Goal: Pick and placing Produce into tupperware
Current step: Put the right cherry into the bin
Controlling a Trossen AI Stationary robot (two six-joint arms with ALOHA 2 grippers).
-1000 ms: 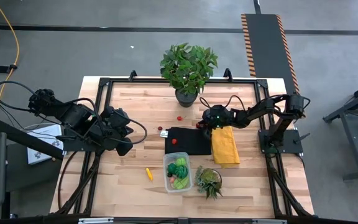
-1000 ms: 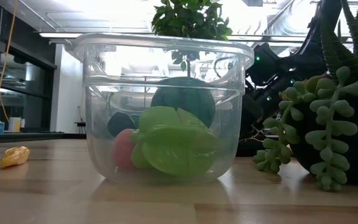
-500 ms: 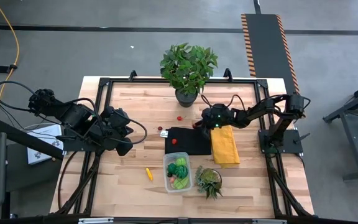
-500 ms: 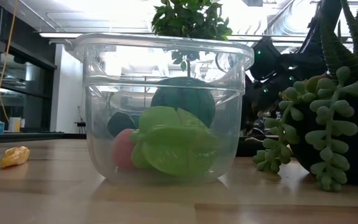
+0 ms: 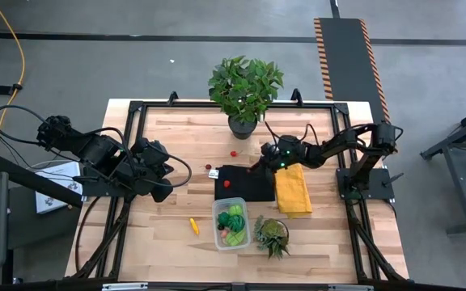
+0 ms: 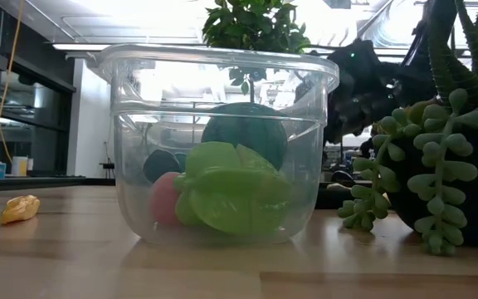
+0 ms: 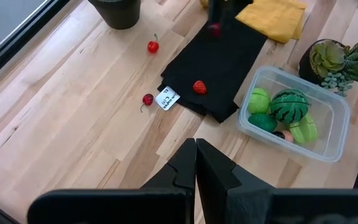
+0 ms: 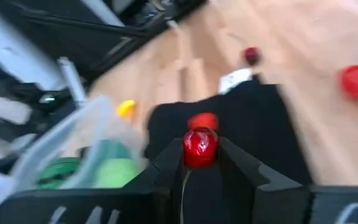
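- My right gripper (image 8: 200, 163) is clenched on a small shiny red berry (image 8: 200, 148), which sits pinched between the two dark fingertips; from above I see the gripper (image 5: 257, 165) over the far right corner of the black cloth (image 5: 245, 183).
- My left gripper (image 7: 195, 163) waits with its fingers pressed together and nothing between them; from overhead it (image 5: 167, 174) sits over bare wood on the left side of the table (image 5: 168, 137), well apart from the tupperware.
- The tupperware (image 5: 231, 225) stands at the near edge of the black cloth, just beside the small succulent (image 5: 272, 234). It already holds several pieces: a dark striped green round one (image 7: 289, 105), a light green one (image 7: 259, 99) and a lime green lobed one (image 6: 232, 188).
- A red strawberry-like piece (image 7: 199, 87) lies on the black cloth.
- Two red cherries lie on the wood: one (image 7: 148, 99) just beside a small white tag (image 7: 166, 99) at the cloth's corner, the other (image 7: 153, 46) nearer the pot of the leafy plant (image 5: 244, 87).
- A small yellow piece (image 5: 193, 225) lies on the table to the left of the tupperware.
- A yellow cloth (image 5: 293, 188) lies touching the right edge of the black cloth.
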